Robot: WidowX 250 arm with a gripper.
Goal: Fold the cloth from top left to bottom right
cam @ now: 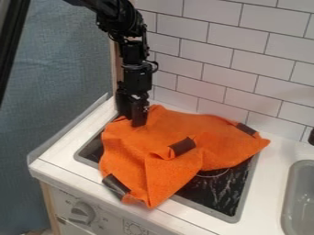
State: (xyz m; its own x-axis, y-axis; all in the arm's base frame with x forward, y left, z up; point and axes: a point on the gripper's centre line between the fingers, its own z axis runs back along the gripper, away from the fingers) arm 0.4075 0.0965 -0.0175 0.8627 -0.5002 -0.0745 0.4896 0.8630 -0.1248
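A single camera looks down at a slant from above the front side of the worktop (54,161), facing the tiled wall (227,55) behind it obliquely. It is near enough for the stove top (211,196) to span much of the view's lower half, with the front panel (113,218) and sink (299,193) cut off by the frame.

A small kitchen, it seems a toy one, with white wall tiles (233,57) toward one o'clock, a dark stove top (215,195) at five o'clock, a grey sink (288,202) at four o'clock, a control knob (81,212) on the white front panel (61,198) at seven o'clock
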